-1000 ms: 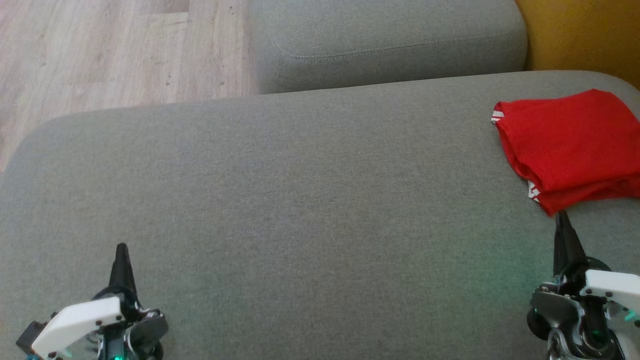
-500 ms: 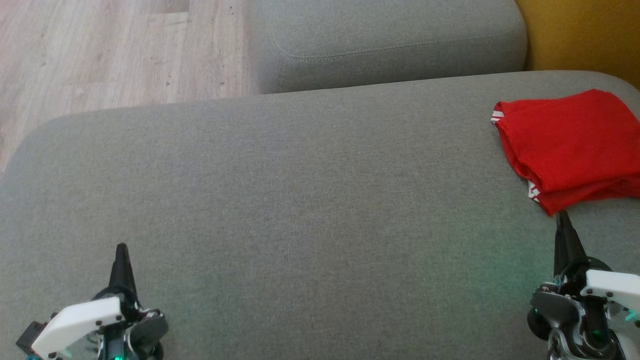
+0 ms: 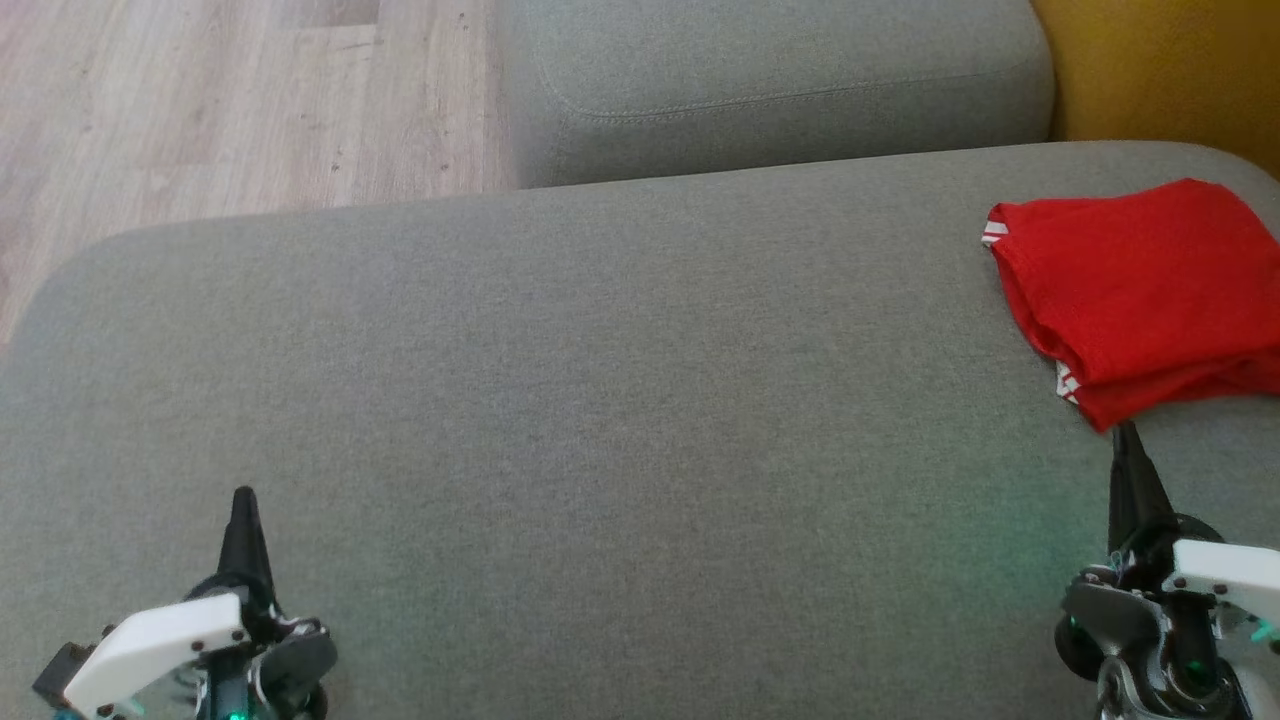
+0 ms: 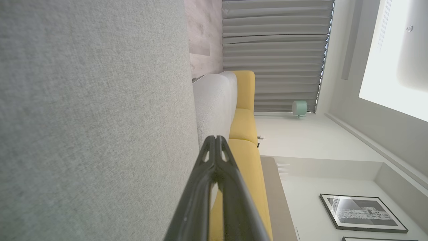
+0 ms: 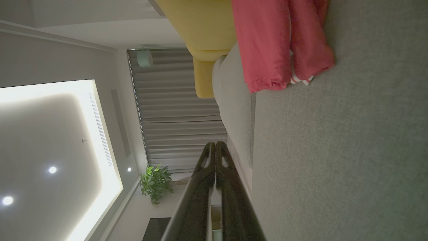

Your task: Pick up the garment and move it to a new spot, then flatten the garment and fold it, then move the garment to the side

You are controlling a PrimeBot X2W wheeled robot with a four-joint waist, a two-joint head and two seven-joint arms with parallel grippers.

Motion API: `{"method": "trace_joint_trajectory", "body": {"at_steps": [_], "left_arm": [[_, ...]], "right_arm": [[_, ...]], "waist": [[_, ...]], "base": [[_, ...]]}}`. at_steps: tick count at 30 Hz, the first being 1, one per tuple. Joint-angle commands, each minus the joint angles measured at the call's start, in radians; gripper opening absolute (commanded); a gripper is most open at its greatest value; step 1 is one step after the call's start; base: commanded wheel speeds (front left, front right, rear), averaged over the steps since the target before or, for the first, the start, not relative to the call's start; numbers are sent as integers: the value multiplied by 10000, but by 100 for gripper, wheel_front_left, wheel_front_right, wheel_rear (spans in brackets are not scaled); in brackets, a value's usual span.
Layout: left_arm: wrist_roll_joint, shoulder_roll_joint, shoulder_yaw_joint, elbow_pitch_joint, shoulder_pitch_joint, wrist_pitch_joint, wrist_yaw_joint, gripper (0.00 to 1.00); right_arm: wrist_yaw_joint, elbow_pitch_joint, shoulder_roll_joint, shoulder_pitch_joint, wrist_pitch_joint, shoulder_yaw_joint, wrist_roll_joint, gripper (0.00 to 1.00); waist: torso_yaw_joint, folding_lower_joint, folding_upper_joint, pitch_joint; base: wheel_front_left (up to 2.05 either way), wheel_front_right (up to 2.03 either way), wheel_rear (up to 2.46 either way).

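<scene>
The garment [image 3: 1135,285] is red with white striped trim, folded into a neat stack at the far right of the grey sofa cushion [image 3: 600,400]. In the right wrist view the garment [image 5: 274,43] lies ahead of the fingers on the cushion. My right gripper [image 3: 1125,435] is shut with nothing in it, its tip just short of the garment's near corner, apart from it. At the lower left my left gripper [image 3: 243,497] is shut and empty above bare cushion. Both pairs of fingers press together in the wrist views, left gripper [image 4: 215,138], right gripper [image 5: 214,144].
A second grey cushion [image 3: 780,80] sits beyond the main one. Wooden floor [image 3: 200,100] lies at the upper left past the cushion's edge. A yellow seat [image 3: 1160,70] borders the upper right corner.
</scene>
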State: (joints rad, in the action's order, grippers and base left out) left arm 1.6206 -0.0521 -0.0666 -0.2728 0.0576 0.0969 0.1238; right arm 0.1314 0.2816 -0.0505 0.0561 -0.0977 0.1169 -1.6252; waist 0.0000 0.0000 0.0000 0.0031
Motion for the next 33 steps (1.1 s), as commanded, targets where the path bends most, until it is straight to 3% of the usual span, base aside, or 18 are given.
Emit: {"method": "trace_joint_trajectory", "body": {"at_steps": [1,33], "left_arm": [[-35,-60,-369,279,495,80,69,0],[-69,-31,-410,278,499,114,69,0]], "right_arm": [[-7,-376,-104,504,-40,-174,47,0],[-7,-373,-66,509,-84,-120,92,0]], "waist": [[0,0,0,0],[0,0,0,0]], "base": [[0,0,0],[0,0,0]]}}
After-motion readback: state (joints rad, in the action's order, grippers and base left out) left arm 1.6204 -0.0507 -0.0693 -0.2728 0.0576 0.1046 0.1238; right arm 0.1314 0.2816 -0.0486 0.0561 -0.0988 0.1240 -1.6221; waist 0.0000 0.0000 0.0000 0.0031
